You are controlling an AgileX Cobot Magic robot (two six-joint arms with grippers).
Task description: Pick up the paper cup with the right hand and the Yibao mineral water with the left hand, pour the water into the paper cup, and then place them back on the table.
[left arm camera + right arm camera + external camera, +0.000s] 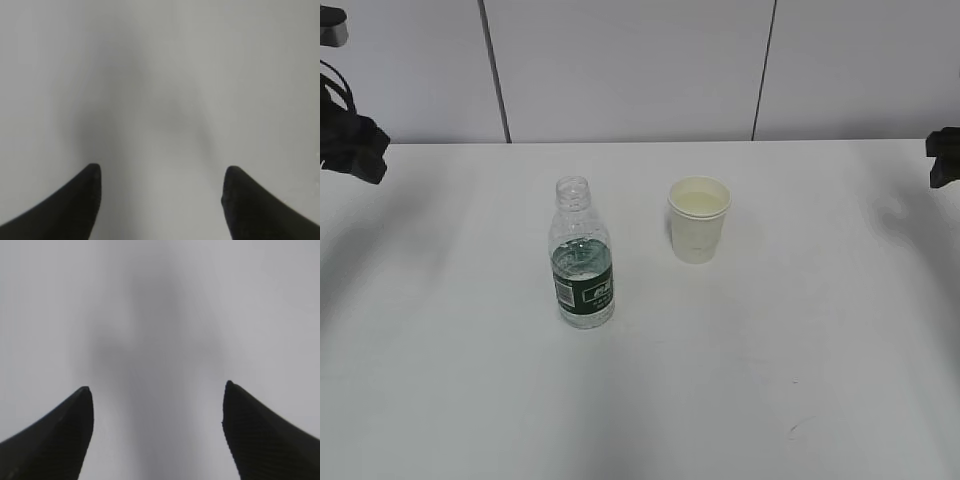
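Observation:
The Yibao mineral water bottle [582, 255], clear with a dark green label and no cap, stands upright on the white table [640, 400] left of centre, with water in its lower part. The cream paper cup [699, 219] stands upright to its right, a little farther back, apart from it. My left gripper [355, 148] is at the far left edge, well away from the bottle; in its wrist view it [161, 172] is open over bare table. My right gripper [942, 157] is at the far right edge; in its wrist view it [157, 390] is open and empty.
A white panelled wall [630, 70] with dark vertical seams runs behind the table's back edge. Only bare tabletop shows in both wrist views.

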